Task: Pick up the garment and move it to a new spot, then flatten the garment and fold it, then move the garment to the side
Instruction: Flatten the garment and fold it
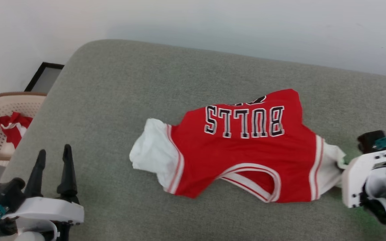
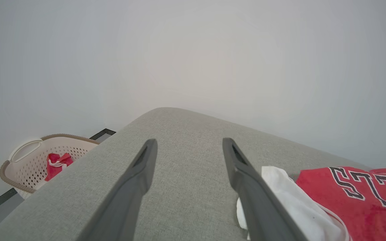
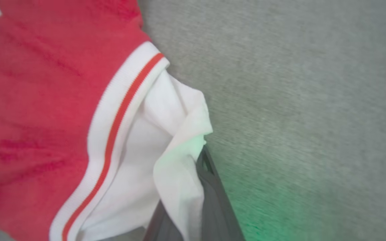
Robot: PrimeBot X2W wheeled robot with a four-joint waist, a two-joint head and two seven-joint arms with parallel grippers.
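Findings: the garment (image 1: 243, 157) lies rumpled on the grey cushion (image 1: 112, 100), lettering face up and collar toward the robot.

The right gripper (image 1: 341, 166) is closed on the white sleeve (image 3: 179, 134) at that end. The wrist view shows a thin fold pinched between its fingers, though the blur makes it hard to judge how deep the bite goes.

The left gripper (image 1: 54, 150) stands with fingers spread and holds nothing, well apart from the other sleeve (image 1: 149, 152).

Risks:
- A lift from one sleeve alone puts the whole shirt's weight on very little cloth, and the fold may slip out.
- A sideways pull could drag the body into a tighter bunch, making flattening harder.
- The unsupported far sleeve may trail and fold under.
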